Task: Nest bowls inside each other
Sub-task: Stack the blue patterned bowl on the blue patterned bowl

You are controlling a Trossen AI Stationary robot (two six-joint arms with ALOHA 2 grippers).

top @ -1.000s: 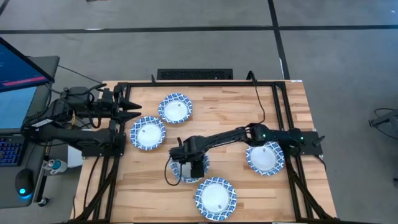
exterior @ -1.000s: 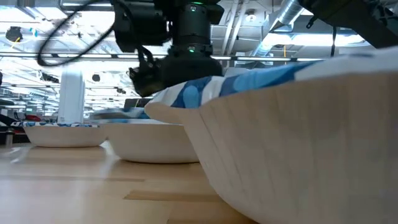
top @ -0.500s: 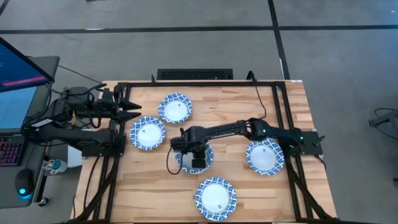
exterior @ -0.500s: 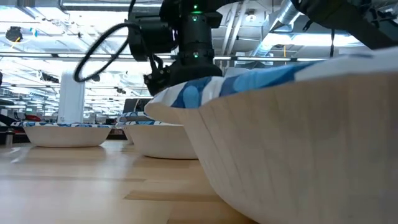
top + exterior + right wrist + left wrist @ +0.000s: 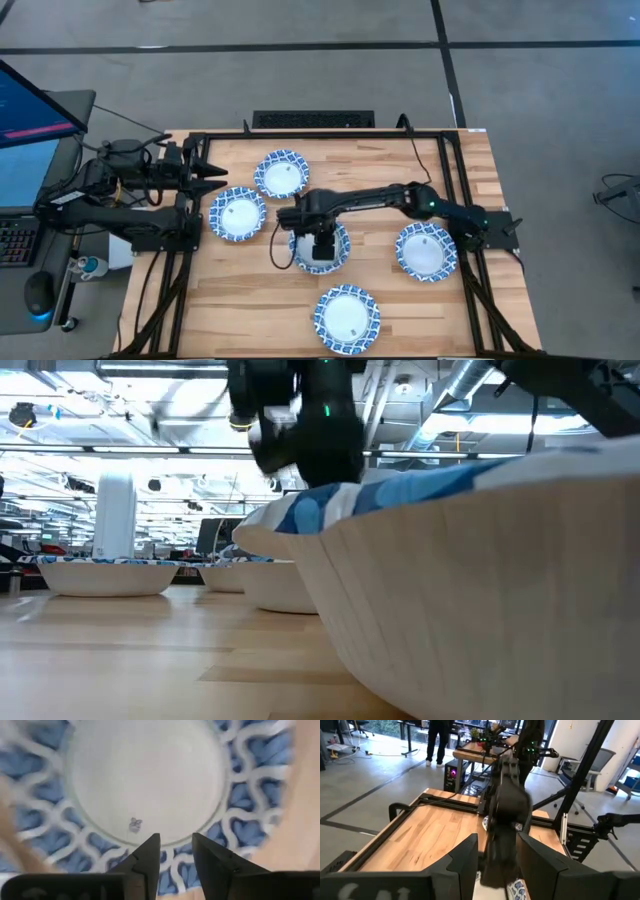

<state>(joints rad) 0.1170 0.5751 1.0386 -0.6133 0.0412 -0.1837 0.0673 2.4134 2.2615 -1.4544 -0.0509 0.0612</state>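
Note:
Five blue-and-white rimmed bowls show in the high view. My right gripper points down above the middle bowl, its fingers shut with a narrow gap; the right wrist view looks straight into this bowl. In the low view that bowl seems to sit on the wood under the dark arm. The other bowls rest on their bases: two at far left, one at right, one near the near edge. My left gripper waits open at the table's left edge. My right gripper comes from above, pointing down, with both shut fingertips in the air above the bowl, touching nothing. The rim runs below both fingers rather than between them. The bowl stays upright; it appears to rest on the table.
The near-edge bowl fills the right half of the low view and hides the table behind it. A black frame runs around the tabletop. Bare wood lies between the far-left bowls and the right one. A laptop stands off the left side.
My right gripper has moved toward the far edge and slightly right, and the middle bowl has slid along with it, away from the near-edge bowl and closer to the two far-left bowls. The other bowls have stayed put.

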